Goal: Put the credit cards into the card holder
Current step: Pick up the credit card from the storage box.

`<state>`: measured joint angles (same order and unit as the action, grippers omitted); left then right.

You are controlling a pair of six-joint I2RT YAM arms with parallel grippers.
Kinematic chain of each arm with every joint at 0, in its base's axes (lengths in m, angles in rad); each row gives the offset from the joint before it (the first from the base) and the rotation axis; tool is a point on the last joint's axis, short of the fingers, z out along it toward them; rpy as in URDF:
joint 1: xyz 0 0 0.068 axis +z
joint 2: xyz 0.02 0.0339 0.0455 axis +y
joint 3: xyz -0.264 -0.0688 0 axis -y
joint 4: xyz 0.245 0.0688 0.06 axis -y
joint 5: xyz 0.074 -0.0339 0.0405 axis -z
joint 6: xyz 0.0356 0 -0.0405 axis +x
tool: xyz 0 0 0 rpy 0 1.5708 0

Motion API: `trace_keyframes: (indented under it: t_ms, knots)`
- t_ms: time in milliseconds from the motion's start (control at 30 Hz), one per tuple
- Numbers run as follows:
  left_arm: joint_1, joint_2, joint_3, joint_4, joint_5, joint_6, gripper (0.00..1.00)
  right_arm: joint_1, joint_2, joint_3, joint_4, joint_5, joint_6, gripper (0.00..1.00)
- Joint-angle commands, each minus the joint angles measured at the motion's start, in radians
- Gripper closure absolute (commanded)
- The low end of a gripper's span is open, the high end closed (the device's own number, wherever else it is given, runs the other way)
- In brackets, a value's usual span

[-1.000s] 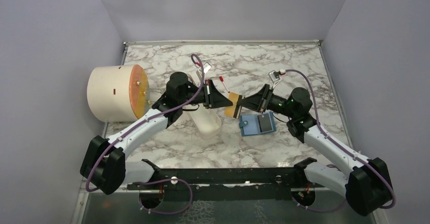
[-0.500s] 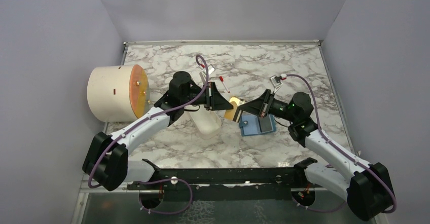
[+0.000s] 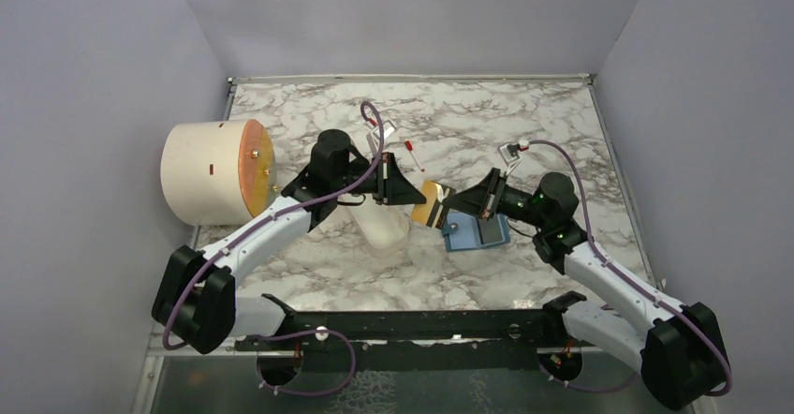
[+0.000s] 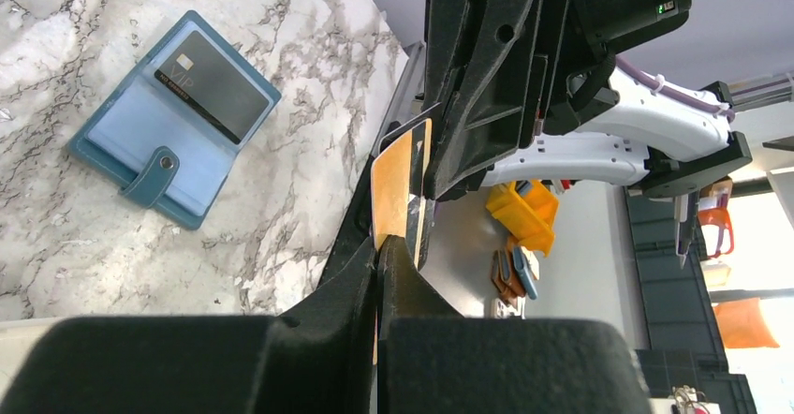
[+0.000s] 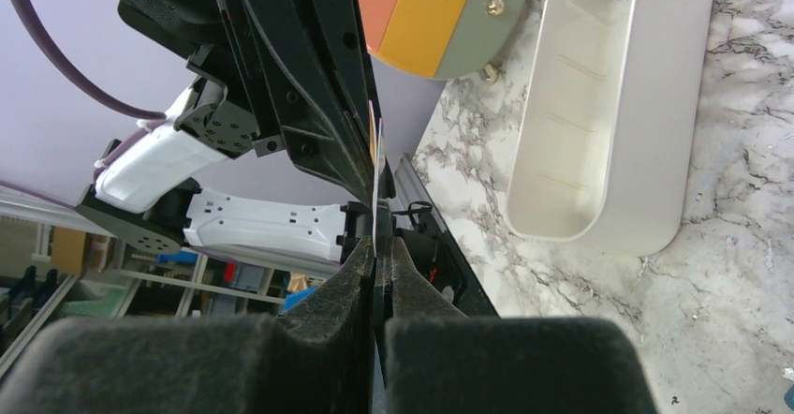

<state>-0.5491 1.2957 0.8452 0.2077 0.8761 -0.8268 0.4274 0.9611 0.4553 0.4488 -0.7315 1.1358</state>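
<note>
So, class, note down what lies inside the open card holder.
A dark grey card lies on one panel of the card holder; whatever is beneath that card is covered.

Bright even light, faint soft shadows; wrist views show wide-angle bending

The left tool (image 3: 410, 193) hides part of the white tray (image 3: 389, 231).
</note>
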Motion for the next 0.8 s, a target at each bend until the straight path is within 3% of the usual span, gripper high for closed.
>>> trace_keyframes:
  t_ms: [0,767]
  knots:
    - [0.006,-0.012,0.012,-0.011,-0.026,0.029,1.00,0.011,-0.017,0.006,0.066,-0.053,0.012,0.99]
    - [0.052,-0.092,-0.031,-0.028,-0.019,-0.003,1.00,0.011,0.005,-0.041,0.030,-0.032,-0.017,0.99]
